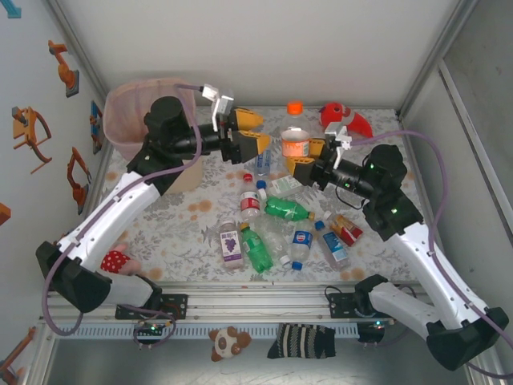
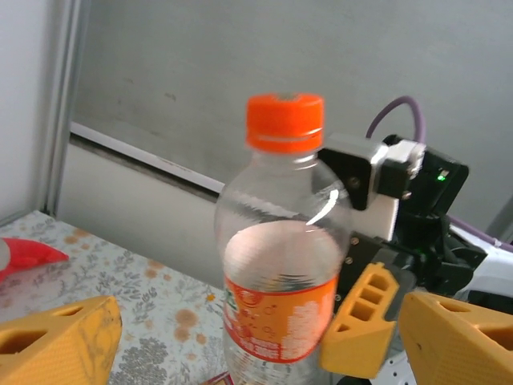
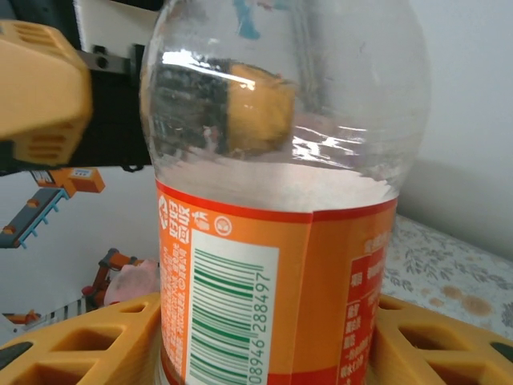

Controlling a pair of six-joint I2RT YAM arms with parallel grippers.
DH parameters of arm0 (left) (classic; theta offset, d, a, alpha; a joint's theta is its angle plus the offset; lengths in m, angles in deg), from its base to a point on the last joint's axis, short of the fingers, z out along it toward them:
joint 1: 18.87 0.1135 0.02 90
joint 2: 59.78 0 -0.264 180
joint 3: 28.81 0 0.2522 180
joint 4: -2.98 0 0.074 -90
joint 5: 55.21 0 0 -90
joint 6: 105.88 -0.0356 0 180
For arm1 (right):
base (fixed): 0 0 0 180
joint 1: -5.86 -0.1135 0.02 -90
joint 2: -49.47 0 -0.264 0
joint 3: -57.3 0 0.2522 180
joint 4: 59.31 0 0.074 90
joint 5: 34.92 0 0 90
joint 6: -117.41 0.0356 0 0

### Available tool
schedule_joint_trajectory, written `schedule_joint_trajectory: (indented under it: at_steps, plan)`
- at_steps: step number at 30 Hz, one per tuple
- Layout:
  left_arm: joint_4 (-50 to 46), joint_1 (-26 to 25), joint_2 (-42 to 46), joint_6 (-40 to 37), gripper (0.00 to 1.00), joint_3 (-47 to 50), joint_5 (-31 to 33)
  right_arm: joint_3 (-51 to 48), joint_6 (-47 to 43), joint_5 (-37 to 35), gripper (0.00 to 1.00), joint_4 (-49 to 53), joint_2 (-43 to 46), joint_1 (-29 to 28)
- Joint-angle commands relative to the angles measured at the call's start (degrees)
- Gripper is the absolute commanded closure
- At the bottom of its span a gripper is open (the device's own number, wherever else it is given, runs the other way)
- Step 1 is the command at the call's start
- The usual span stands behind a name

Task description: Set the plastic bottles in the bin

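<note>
Right tool (image 1: pixel 309 157) clamped low on orange-label bottle (image 1: pixel 294 143), held upright, likely for handover. Left tool (image 1: pixel 252 132) spread wide, empty, facing bottle. Bin (image 1: pixel 128 100) at left rear. Other bottles (image 1: pixel 272 220) lie on surface (image 1: pixel 192 204).

The upright bottle (image 1: pixel 295 144) stands between left claw (image 1: pixel 264 132) and right claw (image 1: pixel 304 157), the bin (image 1: pixel 128 100) probably behind-left.

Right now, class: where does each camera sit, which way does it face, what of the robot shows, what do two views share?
Top: above, behind the bases, looking down at the table; left arm, right arm show.
Left wrist: faces the orange bottle and the right arm; left fingers below.
Right wrist: faces the bottle, close; right fingers grip it.
Both wrist views share the bottle.
</note>
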Motion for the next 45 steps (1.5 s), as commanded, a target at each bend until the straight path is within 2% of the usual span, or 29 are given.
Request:
schedule_joint_trajectory:
  at_steps: [1,9,13,16,24,31,39,41,43,45]
  plan:
    - [2.36,-1.63,-1.94,-1.10,0.09,-2.53,-1.94,2.18,-1.98,0.51,0.54,-2.58,0.22,-0.98]
    - [5.56,-5.33,-5.70,0.47,0.08,-5.39,-4.32,2.58,-3.26,-0.41,0.54,-1.24,-0.03,-2.25]
    - [8.84,-5.98,-6.27,2.09,0.11,-5.62,-3.65,2.60,-3.47,-0.33,0.54,-0.91,-0.13,-2.82]
    - [10.15,-6.05,-6.71,3.06,0.15,-5.73,-1.60,2.75,-3.89,-0.97,0.54,-0.62,-0.10,-3.18]
    - [12.20,-6.51,-7.55,4.54,0.27,-5.90,-2.20,2.77,-4.28,-1.79,0.54,0.09,0.24,-3.62]
    - [11.65,-6.58,-7.73,4.05,0.31,-5.86,-2.79,2.85,-4.18,-2.47,0.54,0.50,0.19,-3.86]
    - [10.19,-6.59,-7.07,1.97,0.48,-5.63,-1.98,3.31,-4.13,-3.38,0.54,0.98,0.21,-3.99]
    - [8.95,-6.62,-6.67,0.89,0.49,-5.58,-0.87,3.37,-4.13,-3.82,0.50,1.50,0.35,-4.00]
    - [7.70,-6.51,-6.27,-0.34,0.51,-5.41,0.72,3.68,-4.21,-4.47,0.35,2.28,0.26,-4.06]
    - [6.32,-6.42,-5.75,-1.38,0.52,-5.31,2.27,3.95,-4.16,-5.57,0.26,3.07,0.29,-4.19]
